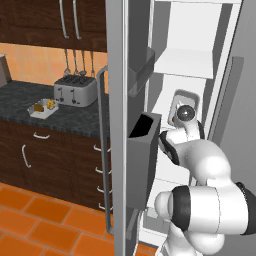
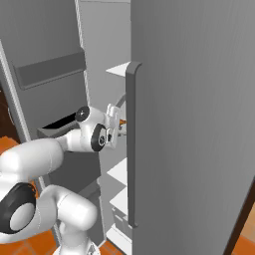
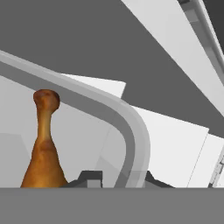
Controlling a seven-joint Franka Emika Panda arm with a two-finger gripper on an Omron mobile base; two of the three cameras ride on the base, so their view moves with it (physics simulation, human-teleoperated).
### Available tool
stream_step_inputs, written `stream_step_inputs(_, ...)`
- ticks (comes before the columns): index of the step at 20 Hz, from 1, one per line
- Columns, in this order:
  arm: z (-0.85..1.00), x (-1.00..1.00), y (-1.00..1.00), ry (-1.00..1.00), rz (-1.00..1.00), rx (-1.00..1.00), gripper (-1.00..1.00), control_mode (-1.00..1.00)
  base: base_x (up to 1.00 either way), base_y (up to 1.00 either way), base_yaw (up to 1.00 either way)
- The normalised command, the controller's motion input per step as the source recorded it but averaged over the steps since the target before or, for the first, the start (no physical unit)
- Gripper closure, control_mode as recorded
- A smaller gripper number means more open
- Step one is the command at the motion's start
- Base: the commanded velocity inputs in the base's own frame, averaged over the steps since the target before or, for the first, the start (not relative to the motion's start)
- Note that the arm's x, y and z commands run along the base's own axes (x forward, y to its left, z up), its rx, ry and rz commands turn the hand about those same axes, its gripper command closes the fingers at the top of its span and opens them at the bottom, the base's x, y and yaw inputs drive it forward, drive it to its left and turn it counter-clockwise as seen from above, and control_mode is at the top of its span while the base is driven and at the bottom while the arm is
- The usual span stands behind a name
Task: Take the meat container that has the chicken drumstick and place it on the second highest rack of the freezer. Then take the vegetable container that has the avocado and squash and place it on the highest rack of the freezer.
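Observation:
Inside the open freezer (image 1: 116, 75) my gripper (image 3: 120, 181) is shut on the rim of the grey meat container (image 3: 131, 127). The orange-brown chicken drumstick (image 3: 43, 144) lies in the container just left of my finger tips. From the left the container (image 1: 186, 100) shows above my wrist, lower in the picture than a white rack (image 1: 182, 62); which rack that is I cannot tell. From the right my gripper (image 2: 121, 128) reaches in behind the grey door handle (image 2: 131, 144). The vegetable container (image 1: 42, 110) with the yellow squash (image 1: 50, 104) and brown avocado (image 1: 39, 108) sits on the dark counter.
The freezer door's dark bins (image 1: 145, 150) stand close to my arm on the left. A closed grey door (image 2: 199, 124) is on the right. White shelves (image 2: 118, 172) lie below my hand. A toaster (image 1: 75, 90) is behind the vegetable container.

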Motion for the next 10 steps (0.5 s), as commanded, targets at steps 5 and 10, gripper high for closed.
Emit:
stream_step_inputs(5,0.01,0.37,-0.39,0.11,0.01,0.00,1.00,-1.00,0.00,0.00,0.00)
stream_step_inputs(10,-0.12,0.27,-0.21,0.07,0.00,0.00,1.00,-1.00,0.00,0.00,0.00)
